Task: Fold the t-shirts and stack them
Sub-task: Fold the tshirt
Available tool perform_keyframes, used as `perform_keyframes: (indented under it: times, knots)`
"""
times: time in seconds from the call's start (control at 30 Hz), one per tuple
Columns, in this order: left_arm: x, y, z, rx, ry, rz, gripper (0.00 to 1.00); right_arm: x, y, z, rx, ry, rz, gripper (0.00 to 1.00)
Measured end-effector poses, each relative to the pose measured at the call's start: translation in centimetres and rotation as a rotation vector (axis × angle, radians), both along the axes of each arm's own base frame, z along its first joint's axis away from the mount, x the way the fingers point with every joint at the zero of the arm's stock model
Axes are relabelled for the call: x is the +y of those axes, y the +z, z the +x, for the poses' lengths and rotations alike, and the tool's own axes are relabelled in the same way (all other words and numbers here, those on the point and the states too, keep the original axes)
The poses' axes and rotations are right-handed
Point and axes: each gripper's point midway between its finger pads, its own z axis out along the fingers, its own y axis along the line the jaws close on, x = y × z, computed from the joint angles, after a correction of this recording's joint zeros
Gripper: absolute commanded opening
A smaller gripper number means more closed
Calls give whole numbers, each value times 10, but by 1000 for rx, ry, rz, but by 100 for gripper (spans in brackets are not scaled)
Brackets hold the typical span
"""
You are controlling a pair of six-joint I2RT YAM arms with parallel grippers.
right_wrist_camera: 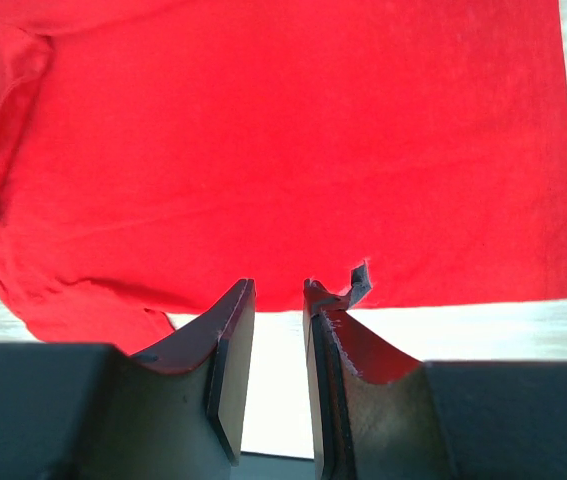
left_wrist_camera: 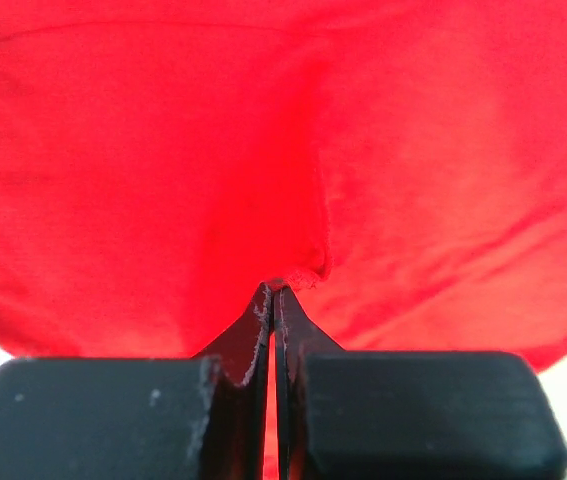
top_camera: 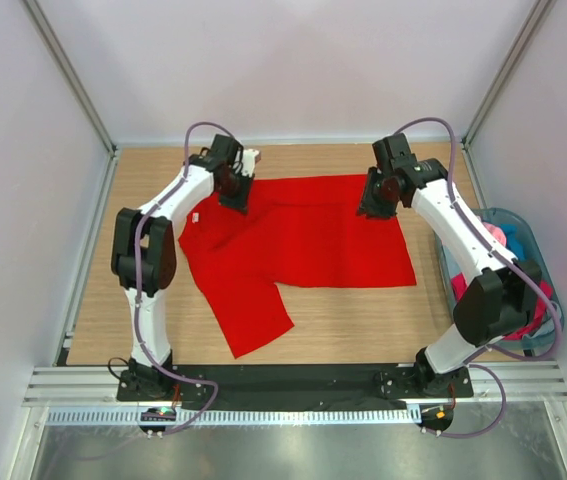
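Well, from above, the red t-shirt lies spread flat on the desk, with one sleeve pointing toward my bases. My left fingers are at its far left part and my right fingers near its far right corner. I judge they are placed so that both can bring the far edge toward the near one for a first fold. At the right border of the desk stands the basket. Bunched together in it are a pink t-shirt and a teal-blue t-shirt, which I think wait for their turn. I see no folded stack yet.

In the left wrist view, my left fingers are pressed together and pinch a small ridge of the red t-shirt; the wrinkles run toward the tips.

In the right wrist view, my right fingers are spread with a narrow gap, and between them I see only bare desk. The straight edge of the red t-shirt ends just ahead of the tips, so this side holds nothing. I think it should go forward and close before any lifting, otherwise the cloth may be pulled crooked.
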Motion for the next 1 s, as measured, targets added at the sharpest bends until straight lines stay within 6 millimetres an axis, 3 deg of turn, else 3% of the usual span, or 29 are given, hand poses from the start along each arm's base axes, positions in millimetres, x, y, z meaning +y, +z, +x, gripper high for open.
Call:
perform_keyframes:
  times: [0.17, 0.3, 0.4, 0.57, 0.7, 0.8, 0.9, 1.0]
  knots:
    - [-19, -2, -24, 25, -41, 1, 3, -2, -7, -4, 22, -21, -7, 33]
    - [-26, -16, -54, 95, -72, -12, 23, -6, -8, -1, 20, -59, -16, 33]
    - [-30, -25, -73, 165, -80, -44, 31, -7, -16, 5, 32, -86, -27, 33]
    - [-32, -15, -70, 177, -23, -98, 35, 10, -43, 38, 64, -111, -1, 34]
    - [-1, 5, -38, 132, 128, -112, 27, 47, -64, 55, 89, -52, 25, 36]
    - [44, 11, -17, 117, 274, -110, 29, 98, -72, 67, 83, 29, 46, 36]
    - [81, 4, -12, 137, 401, -97, 31, 153, -80, 69, 74, 118, 70, 36]
    - [94, -5, -18, 179, 465, -99, 31, 197, -93, 66, 79, 186, 86, 36]
